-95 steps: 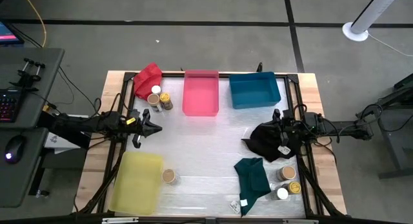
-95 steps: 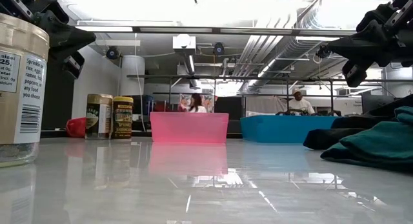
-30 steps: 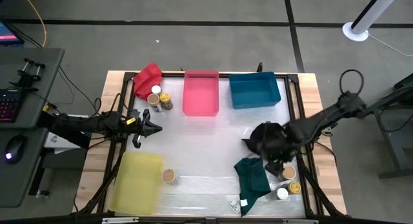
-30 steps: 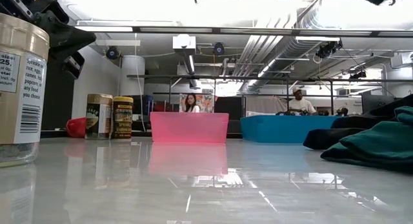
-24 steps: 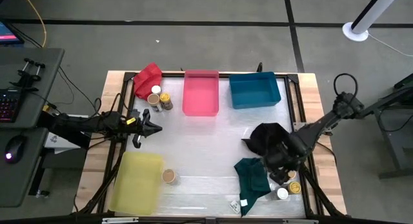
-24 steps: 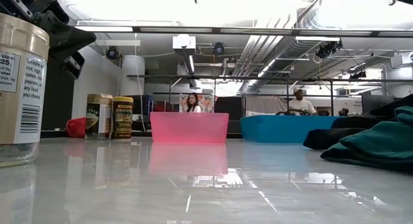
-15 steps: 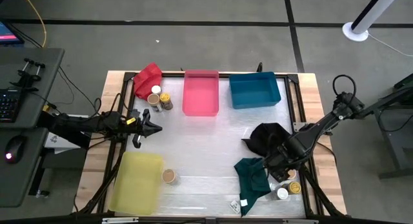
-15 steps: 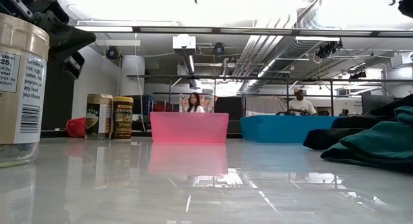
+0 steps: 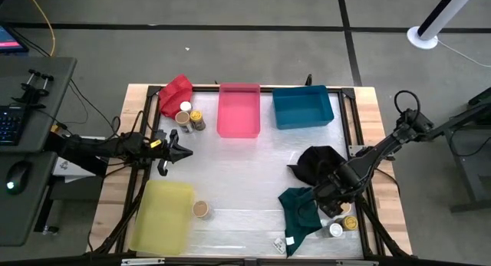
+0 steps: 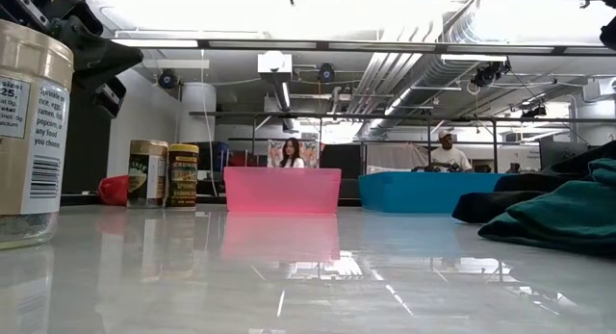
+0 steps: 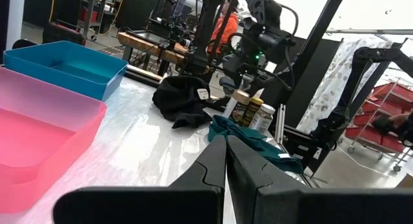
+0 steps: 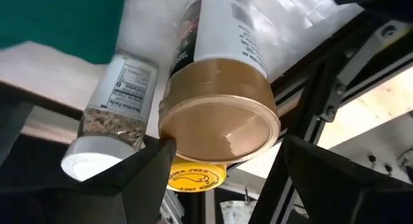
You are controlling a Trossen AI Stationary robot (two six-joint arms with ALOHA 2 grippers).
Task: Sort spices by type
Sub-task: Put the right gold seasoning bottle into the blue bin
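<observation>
A: Seven jars to sort, and none sits in a tray yet: the yellow tray [image 9: 162, 216], pink tray [image 9: 238, 110] and blue tray [image 9: 302, 106] hold nothing on the table [image 9: 245, 174].

B: Where are the grippers?

A: The right gripper [image 9: 331, 204] hangs over the tan-lidded jar [image 12: 219, 124], fingers spread either side, not yet pinching. A white-lidded jar [image 12: 110, 130] and a yellow-lidded jar [image 12: 190, 175] stand beside it. The left gripper [image 11: 226, 166] waits by the table's left edge, fingers pressed together.

B: Anything hidden?

A: From above, the arm partly covers that jar; I still count seven
</observation>
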